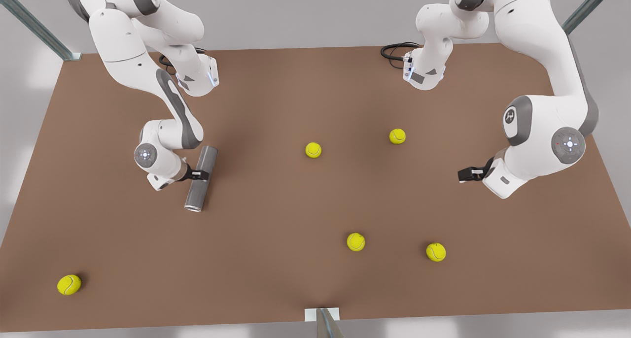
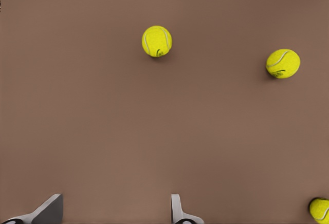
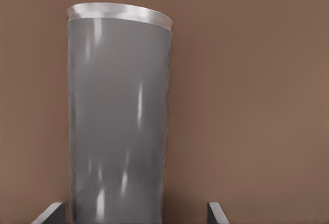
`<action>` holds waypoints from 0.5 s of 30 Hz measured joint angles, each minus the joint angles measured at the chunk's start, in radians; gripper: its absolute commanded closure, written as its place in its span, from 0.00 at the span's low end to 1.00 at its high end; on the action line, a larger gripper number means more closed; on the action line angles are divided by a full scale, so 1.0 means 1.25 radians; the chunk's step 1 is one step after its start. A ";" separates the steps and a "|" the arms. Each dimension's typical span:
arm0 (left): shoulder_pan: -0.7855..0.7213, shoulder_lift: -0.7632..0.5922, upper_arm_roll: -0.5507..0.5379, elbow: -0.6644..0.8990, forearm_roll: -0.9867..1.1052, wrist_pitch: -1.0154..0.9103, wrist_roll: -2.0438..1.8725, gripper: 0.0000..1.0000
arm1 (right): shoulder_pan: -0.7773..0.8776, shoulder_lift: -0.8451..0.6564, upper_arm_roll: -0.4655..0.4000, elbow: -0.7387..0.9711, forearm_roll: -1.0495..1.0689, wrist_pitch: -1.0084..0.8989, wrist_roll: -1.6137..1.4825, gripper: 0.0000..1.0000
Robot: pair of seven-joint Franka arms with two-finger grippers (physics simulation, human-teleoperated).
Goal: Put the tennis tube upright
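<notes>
The tennis tube (image 1: 196,195) is a grey cylinder lying flat on the brown table (image 1: 276,279), on the front view's left. My right gripper (image 1: 201,174) reaches across its middle from the side. Up close, the tennis tube (image 3: 118,111) runs away from the right gripper (image 3: 133,215), whose fingers are open with one on each side of it and a gap beside one finger. My left gripper (image 1: 463,174) waits high over the table on the front view's right. In its own wrist view the left gripper (image 2: 115,211) is open with nothing between its fingers.
Several yellow tennis balls lie scattered: two mid-table (image 1: 313,150) (image 1: 397,136), two nearer the front edge (image 1: 355,241) (image 1: 436,252), one at the front left corner (image 1: 69,284). Ahead of the left gripper lie two balls (image 2: 157,41) (image 2: 282,63).
</notes>
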 measured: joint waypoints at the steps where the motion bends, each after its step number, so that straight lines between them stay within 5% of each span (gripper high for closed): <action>1: 0.001 -0.001 0.000 0.000 0.000 -0.002 0.000 0.00 | 0.009 -0.001 0.000 -0.008 0.015 0.004 0.002 0.00; 15: 0.005 -0.014 0.001 0.001 0.001 -0.004 -0.008 0.00 | 0.023 0.022 0.001 -0.037 0.033 0.047 0.000 0.00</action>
